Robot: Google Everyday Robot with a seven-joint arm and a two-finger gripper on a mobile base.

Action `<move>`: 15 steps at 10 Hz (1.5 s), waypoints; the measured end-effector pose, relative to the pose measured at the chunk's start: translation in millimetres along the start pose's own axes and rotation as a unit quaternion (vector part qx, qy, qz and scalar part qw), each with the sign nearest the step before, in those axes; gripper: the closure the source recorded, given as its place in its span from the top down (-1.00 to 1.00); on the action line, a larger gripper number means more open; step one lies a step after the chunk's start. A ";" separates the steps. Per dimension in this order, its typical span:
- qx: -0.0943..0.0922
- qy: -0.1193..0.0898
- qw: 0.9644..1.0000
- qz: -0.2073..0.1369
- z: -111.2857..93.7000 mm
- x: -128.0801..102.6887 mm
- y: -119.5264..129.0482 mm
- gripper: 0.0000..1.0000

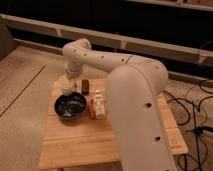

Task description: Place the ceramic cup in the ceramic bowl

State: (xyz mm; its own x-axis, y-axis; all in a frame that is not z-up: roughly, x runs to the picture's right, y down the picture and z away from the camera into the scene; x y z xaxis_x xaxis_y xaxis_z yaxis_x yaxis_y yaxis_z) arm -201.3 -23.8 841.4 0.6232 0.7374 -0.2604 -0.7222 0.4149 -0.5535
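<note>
The robot's white arm is the biggest thing in view. Its thick lower segment fills the right half, rises to a rounded elbow above the far left of the table and bends down from there. Beneath it stands a light wooden slatted table on a speckled pale floor, with dark cables trailing over the floor on the right. On the left part of the table sits the ceramic bowl, wide, shallow, glossy and dark, with faint light streaks inside. Just right of the bowl lies a small orange-red object, and beside it stands a white bottle, upright and close to the bowl's rim. The ceramic cup, small, cream and round, is at the bowl's far edge and at the tip of the arm. It is not inside the bowl, and whether it touches the rim cannot be told. The gripper points downward just over the cup, its jaws pressed in on it and holding it. A small dark block lies on the table just right of the cup, behind the bowl.
</note>
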 end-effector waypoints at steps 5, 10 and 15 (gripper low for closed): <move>0.002 0.019 1.000 -0.015 5.2 7.0 1.2 -1.00; 0.000 0.059 0.992 -0.113 35.4 7.2 57.2 -1.00; 0.004 0.105 0.992 -0.072 62.8 20.0 40.5 -1.00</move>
State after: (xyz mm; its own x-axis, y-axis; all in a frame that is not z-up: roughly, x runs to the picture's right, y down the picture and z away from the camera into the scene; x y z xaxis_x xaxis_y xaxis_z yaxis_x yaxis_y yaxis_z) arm -236.9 41.3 863.5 0.7680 0.5431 -0.3394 -0.6232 0.5118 -0.5914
